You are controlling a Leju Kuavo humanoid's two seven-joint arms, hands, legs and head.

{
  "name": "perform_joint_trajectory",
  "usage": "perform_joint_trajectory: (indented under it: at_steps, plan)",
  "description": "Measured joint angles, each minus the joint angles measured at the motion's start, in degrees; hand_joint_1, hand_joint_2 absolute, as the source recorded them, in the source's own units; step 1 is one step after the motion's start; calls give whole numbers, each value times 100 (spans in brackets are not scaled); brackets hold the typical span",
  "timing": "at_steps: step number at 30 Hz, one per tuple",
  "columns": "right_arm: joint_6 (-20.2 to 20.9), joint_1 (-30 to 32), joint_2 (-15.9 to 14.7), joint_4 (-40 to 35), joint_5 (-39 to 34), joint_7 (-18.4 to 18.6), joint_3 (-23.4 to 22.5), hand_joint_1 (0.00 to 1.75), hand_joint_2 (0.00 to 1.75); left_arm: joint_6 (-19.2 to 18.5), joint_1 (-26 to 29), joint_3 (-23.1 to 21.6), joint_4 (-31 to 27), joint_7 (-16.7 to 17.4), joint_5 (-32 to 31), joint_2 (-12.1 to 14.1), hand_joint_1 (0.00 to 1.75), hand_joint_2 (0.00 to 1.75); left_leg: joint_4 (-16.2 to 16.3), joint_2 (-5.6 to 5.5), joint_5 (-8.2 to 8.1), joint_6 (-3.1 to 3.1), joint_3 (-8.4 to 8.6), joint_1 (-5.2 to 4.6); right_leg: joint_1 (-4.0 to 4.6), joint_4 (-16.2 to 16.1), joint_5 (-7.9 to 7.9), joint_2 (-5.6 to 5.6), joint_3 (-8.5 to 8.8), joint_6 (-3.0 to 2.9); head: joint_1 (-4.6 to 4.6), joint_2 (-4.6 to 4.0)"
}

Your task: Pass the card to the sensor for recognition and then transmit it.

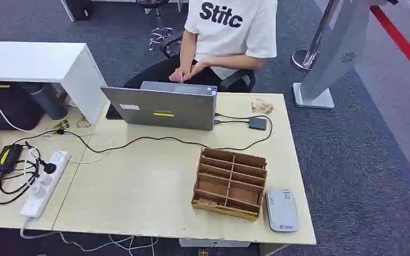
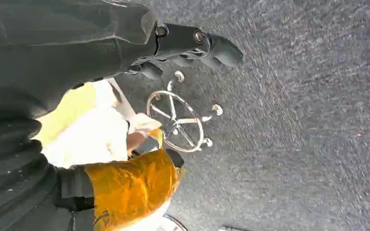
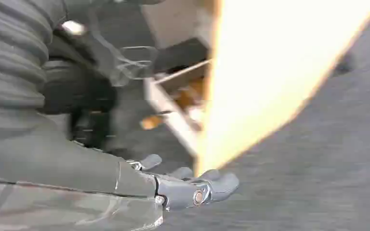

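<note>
Beside the bench (image 1: 139, 186) | both arms hanging low; left hand (image 2: 192, 45) and right hand (image 3: 192, 185) holding nothing, fingers loosely apart | card probably lying in the wooden organizer (image 1: 229, 184), too small to confirm | sensor (image 1: 282, 209) sitting just beside it | risk: reaching blind, knocking the organizer.

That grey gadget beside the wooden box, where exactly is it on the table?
In the head view, the grey card reader lies flat at the table's near right corner, just right of the wooden organizer.

Wooden divided organizer (image 1: 229, 183) sits on the desk (image 1: 139, 186). Grey card reader (image 1: 282, 209) just right of organizer; open laptop (image 1: 163, 106) behind it, person (image 1: 224, 37) seated beyond.
</note>
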Motion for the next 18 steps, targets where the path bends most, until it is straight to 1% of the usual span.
perform_joint_trajectory:
  at_steps: [3, 6, 8, 10, 12, 18]
  plan:
    - [98, -138, 35, -468, -394, -146, -150, 0, 175, 98, 38, 35, 39, -48, 7, -126, 0, 175, 0, 0, 0, 0, 0, -1, -1, 0, 0, 0, -1, 0, -2, 0]
    - [190, -301, 66, -977, -636, -398, -280, 0, 175, 203, 77, 48, 61, -83, 37, -271, 0, 175, 0, 0, 0, 0, 1, -5, 0, -1, 0, 0, -6, 0, 0, 0]
    - [227, -372, 81, -1270, -697, -606, -328, 0, 175, 271, 88, 48, 96, -116, 74, -352, 0, 175, 1, -2, 0, 0, 2, -6, 0, -1, 0, 0, -6, 0, 2, 0]
    - [249, -384, 103, -1591, -710, -925, -328, 0, 175, 328, 102, 48, 109, -133, 111, -426, 0, 175, 1, -2, 0, 0, 3, -7, 0, -1, 0, 0, -7, 0, 0, 0]
    - [177, -322, 107, -1801, -653, -1229, -244, 0, 175, 365, 104, 46, 131, -164, 136, -472, 0, 175, 0, -6, -1, 0, 1, -5, 1, -1, 0, -4, -6, 0, 2, 0]
    - [-271, -109, 151, -2453, -267, -2108, 162, 0, 175, 448, 134, 46, 140, -186, 232, -603, 0, 175, 0, -3, -1, 0, 1, -5, 3, -1, -1, -2, -5, 0, 0, 0]
